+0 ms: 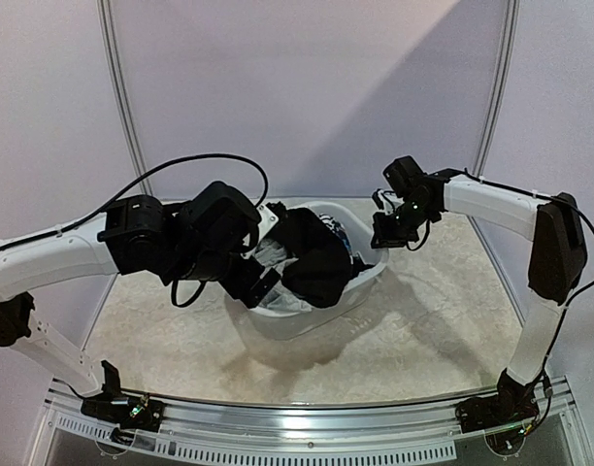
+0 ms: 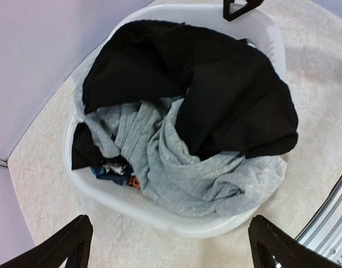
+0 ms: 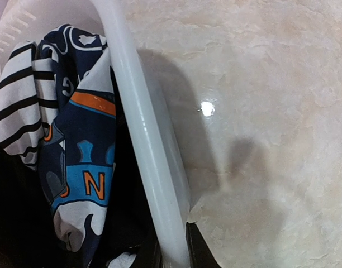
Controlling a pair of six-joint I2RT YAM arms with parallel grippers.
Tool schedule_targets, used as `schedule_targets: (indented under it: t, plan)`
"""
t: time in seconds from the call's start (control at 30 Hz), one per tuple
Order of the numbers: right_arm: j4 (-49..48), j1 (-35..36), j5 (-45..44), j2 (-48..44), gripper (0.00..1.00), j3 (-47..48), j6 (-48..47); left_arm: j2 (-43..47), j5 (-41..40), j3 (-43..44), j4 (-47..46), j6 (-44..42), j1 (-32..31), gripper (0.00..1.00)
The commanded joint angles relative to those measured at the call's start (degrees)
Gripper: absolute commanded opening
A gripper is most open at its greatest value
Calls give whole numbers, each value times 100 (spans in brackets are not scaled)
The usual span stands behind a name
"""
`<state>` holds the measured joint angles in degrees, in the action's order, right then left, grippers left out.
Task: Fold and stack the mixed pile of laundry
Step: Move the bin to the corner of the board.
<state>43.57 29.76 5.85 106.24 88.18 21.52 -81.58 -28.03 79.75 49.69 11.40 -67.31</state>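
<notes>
Laundry pile is seen inside the white laundry basket (image 2: 160,215), centre of the top view, on the marbled beige counter (image 3: 271,111).

- Black garment (image 2: 215,84): spread over the top and right of the pile in the left wrist view, draped across the grey top.
- Light grey top (image 2: 176,167): bunched beneath it, lower centre of the frame, reaching the near rim.
- Printed piece (image 3: 84,162): navy, blue, orange and white, pressed against the inner wall of the basket at the left of the right wrist view. A small patch of it is also seen at the lower left of the pile in the left wrist view.
- White piece with black stripes (image 3: 20,106): just beside the printed piece, far left of the frame.

Left hand (image 2: 170,223): held above the basket and looking down into it, fingers spread wide, nothing held and no cloth touched.

Right hand (image 3: 172,248): placed at the basket's rim, at the right of the basket in the top view. The rim is seen passing between the two fingers, which are closed against it on either side.
</notes>
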Motion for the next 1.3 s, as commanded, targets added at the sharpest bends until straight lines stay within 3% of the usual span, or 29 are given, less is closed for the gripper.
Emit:
schedule_targets:
  t: [0.0,0.23,0.77,1.27]
  plan:
    - [238,-821,-1029,-162,8,170,469,346,-236,-269,-103,408,230,100]
    - [335,-1986,-958,69,8,921,-27,914,-406,-648,-101,822,378,100]
    - [592,-3593,-959,793,7,2063,-1772,1711,-560,-1468,132,1607,403,100]
    - [704,-4479,-1625,1136,7,2476,-1220,1210,-390,-1270,5,1310,526,100]
